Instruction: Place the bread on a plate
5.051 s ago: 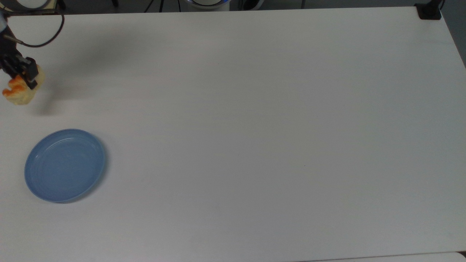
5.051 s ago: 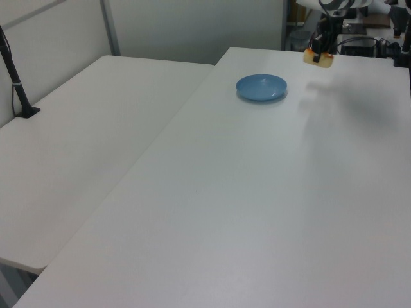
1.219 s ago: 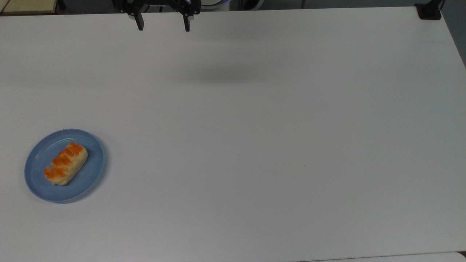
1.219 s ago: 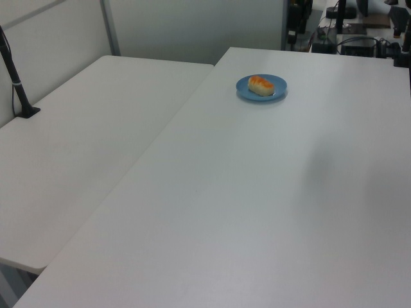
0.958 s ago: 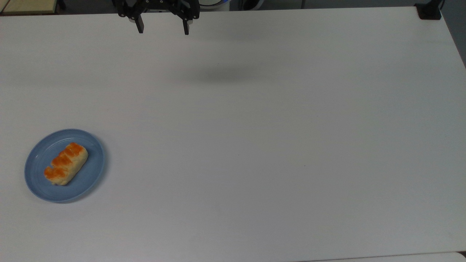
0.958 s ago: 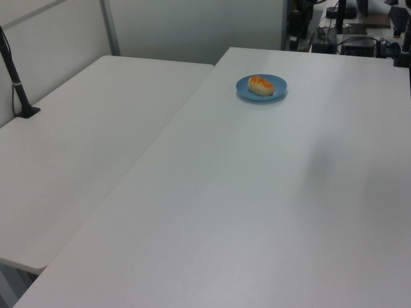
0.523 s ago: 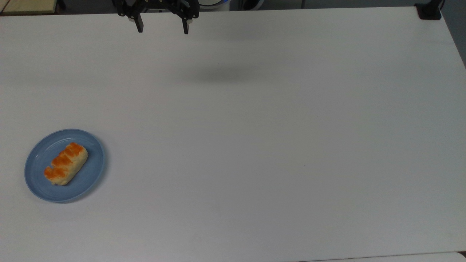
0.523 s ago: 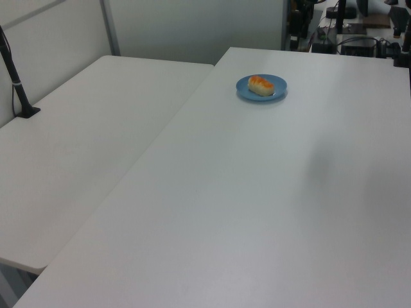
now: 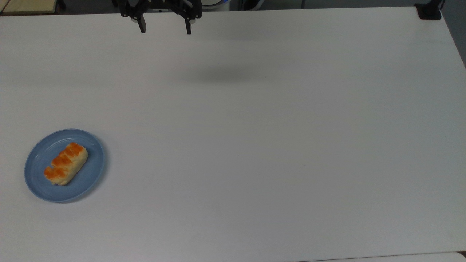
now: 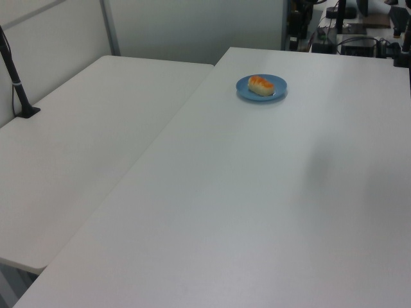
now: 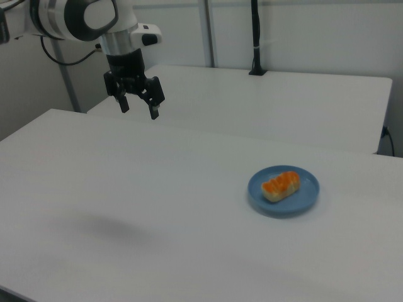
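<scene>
The bread, a pale-yellow roll with orange-brown bumps, lies on the light-blue plate near the top view's lower left. The left view has the bread on the plate at the table's far end, and the right view has the bread on the plate at centre right. My gripper hangs open and empty high over the table's far edge in the top view, far from the plate. In the right view the gripper is up at the left.
A white table carries the plate. A second white table adjoins it on the left view's left, with a black pole mount on it. A black clamp sits at the top view's upper right corner.
Five seconds ago my gripper held the bread beyond the bare plate; the bread now lies on the plate and the gripper is open, far away. Over the last second it barely shifted.
</scene>
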Available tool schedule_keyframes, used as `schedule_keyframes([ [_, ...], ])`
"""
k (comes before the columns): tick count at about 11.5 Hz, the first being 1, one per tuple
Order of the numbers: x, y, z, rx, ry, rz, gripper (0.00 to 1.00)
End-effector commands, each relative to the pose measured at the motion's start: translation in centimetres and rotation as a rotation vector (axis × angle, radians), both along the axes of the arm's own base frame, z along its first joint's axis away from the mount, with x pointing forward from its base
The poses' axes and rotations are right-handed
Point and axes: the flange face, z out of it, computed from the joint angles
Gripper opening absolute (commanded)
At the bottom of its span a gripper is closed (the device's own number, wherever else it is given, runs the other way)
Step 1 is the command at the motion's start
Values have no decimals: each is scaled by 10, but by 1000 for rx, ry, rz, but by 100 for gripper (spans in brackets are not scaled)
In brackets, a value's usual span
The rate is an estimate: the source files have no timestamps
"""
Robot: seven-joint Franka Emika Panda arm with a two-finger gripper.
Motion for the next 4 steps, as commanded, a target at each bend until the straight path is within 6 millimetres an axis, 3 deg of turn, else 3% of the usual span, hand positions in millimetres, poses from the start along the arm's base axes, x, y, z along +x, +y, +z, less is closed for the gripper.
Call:
schedule_keyframes([
  [1,-6,5,2,-7,-22,14,100],
  [4,-5,10,0,-9,-18,23,100],
])
